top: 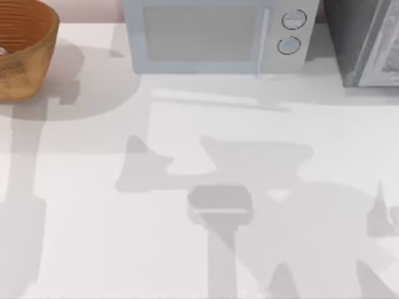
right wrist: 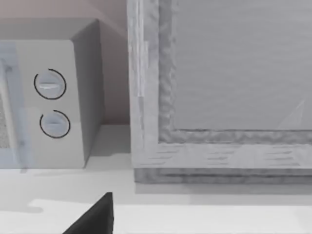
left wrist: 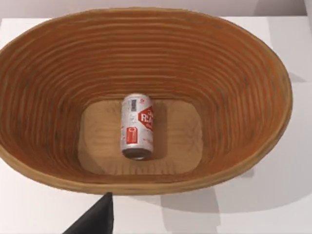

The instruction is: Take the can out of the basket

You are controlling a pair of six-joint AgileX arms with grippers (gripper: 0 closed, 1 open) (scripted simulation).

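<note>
Can (left wrist: 137, 126) lies on its side on the floor of the basket (left wrist: 234, 73) at the table's far left — I'd bring my left gripper (left wrist: 92, 219) straight down and pinch across its round body; finger spread: cannot tell.

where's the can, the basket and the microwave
can (left wrist: 137, 127), left wrist view, its printed side
basket (left wrist: 146, 58), left wrist view, ribbed inner wall
microwave (top: 199, 37), top view, its door
</note>
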